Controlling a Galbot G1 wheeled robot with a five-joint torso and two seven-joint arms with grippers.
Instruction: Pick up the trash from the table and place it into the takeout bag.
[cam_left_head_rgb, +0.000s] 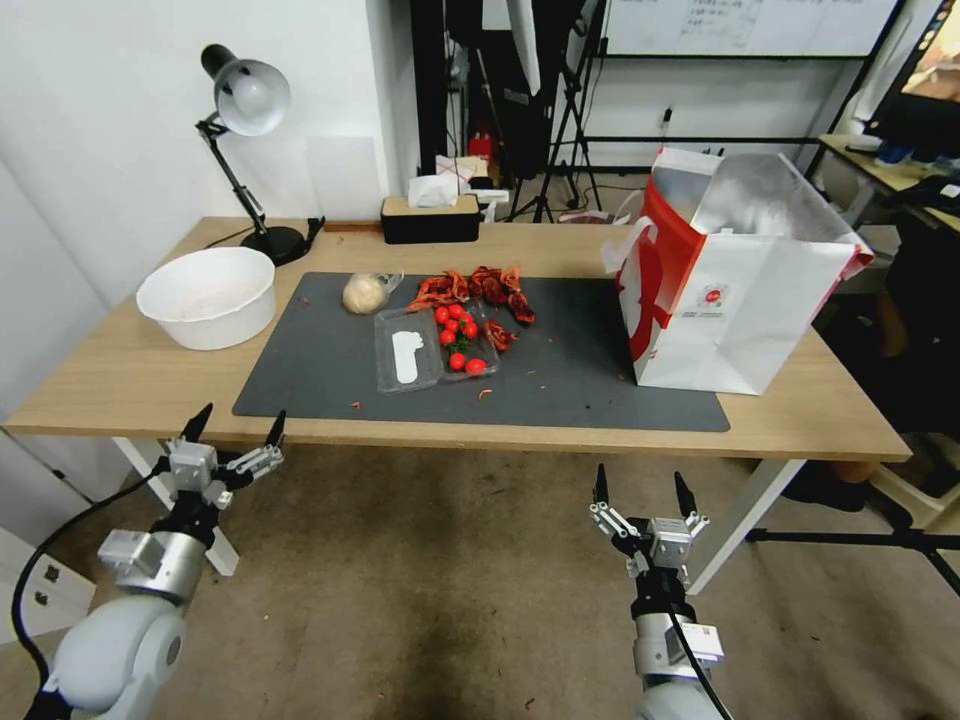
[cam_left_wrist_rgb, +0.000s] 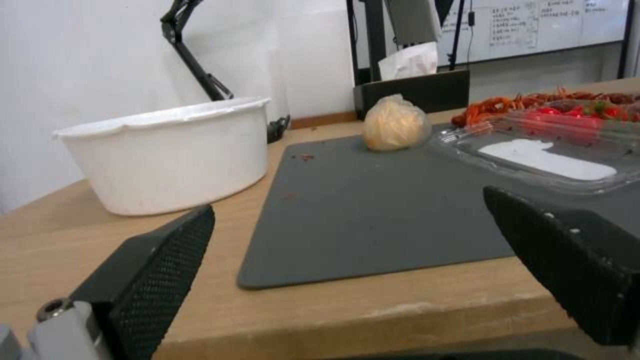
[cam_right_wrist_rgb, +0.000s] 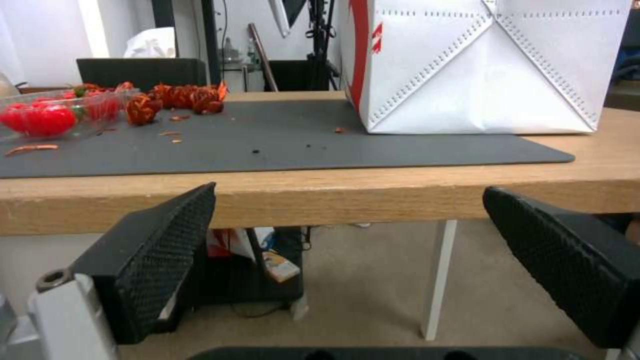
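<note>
Nearby, white bowl (cam_left_head_rgb: 207, 296), lamp (cam_left_head_rgb: 243, 150), tissue box (cam_left_head_rgb: 431, 218)

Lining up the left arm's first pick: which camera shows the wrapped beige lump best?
The left wrist view: the wrapped lump sits close, its wrap visible, on the grey mat. The head view shows it smaller, placing it beside the clear tray.

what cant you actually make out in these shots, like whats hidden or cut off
- Inside of the takeout bag: head view, its own walls hide the bottom.
- Inside of the white bowl: left wrist view, its wall blocks it.
- Beige lump in clear wrap: clear in the left wrist view, but hard to identify exactly.
- Bag top: right wrist view, cut off by the frame edge.
- Whiteboard writing: too small to read.
</note>
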